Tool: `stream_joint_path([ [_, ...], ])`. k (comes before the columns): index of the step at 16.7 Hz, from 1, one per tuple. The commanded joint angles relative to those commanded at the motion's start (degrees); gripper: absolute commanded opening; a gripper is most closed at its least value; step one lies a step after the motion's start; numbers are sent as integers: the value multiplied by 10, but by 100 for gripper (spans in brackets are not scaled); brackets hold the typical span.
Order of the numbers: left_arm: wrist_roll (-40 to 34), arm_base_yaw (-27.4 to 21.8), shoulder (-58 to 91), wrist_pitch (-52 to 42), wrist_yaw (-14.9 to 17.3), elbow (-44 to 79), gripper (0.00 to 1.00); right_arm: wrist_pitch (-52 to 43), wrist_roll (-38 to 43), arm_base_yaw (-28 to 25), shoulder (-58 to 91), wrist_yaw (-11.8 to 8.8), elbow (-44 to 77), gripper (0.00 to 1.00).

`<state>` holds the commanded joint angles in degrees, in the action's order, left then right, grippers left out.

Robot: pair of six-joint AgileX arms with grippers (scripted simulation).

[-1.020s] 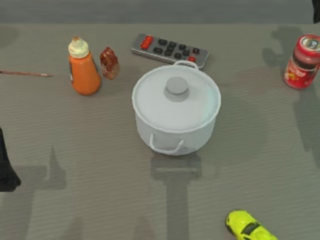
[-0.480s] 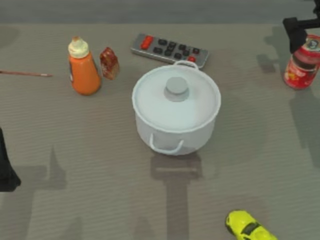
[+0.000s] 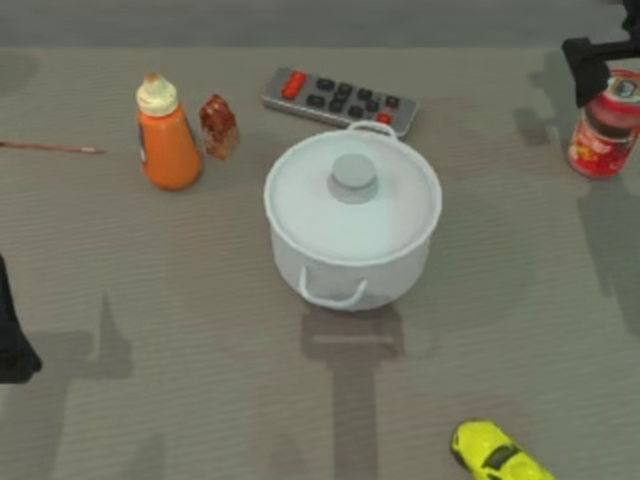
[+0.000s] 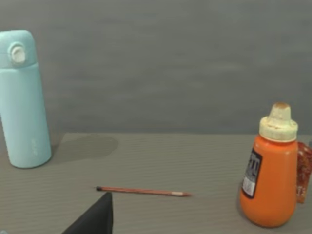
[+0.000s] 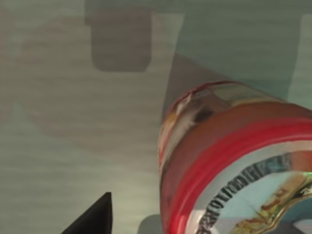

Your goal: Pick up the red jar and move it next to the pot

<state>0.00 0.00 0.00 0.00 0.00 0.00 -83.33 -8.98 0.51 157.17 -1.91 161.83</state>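
Jar (image 3: 603, 128): small red cylinder, red lid, dark band beneath, red-white printed label. Stands upright at the table's far right edge in the top view, well apart from the pot. In the right wrist view the jar (image 5: 234, 161) fills the near field, lid and label close to the camera.

Handling, by judgement: rigid and light for its size; smooth curved wall likely slippery under hard pads. Best hold is across the body below the lid, on the labelled wall, fingers opposed on the widest line; a grip on the lid rim alone risks tipping it.

Right gripper (image 3: 600, 62): just above and behind the jar's top, at the frame's upper right. Only part shows; whether its fingers are spread or closed cannot be told.

Pot (image 3: 352, 220): large, white-grey, lidded, flat knob, two loop handles; table centre. Bare table to its right offers a set-down place.

Left gripper (image 3: 12, 345): parked at the left edge; finger state cannot be told.

Others: remote (image 3: 338, 100), orange bottle (image 3: 166, 135), yellow toy car (image 3: 497, 455).
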Motion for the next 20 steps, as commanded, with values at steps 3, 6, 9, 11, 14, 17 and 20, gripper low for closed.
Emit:
stream_joint_path([
  [3,0,0,0,0,0,0,100,60,2,-2,-13,0,-82,100],
  [6,0,0,0,0,0,0,100,101,3,-3,-21,0,-127,100],
  [9,0,0,0,0,0,0,100,104,3,-3,-21,0,-129,100],
  [11,0,0,0,0,0,0,100,104,3,-3,-21,0,-129,92],
  [14,0,0,0,0,0,0,100,104,3,-3,-21,0,-129,70],
  [17,0,0,0,0,0,0,100,104,3,-3,-21,0,-129,47],
  [20,0,0,0,0,0,0,100,104,3,-3,-21,0,-129,25],
])
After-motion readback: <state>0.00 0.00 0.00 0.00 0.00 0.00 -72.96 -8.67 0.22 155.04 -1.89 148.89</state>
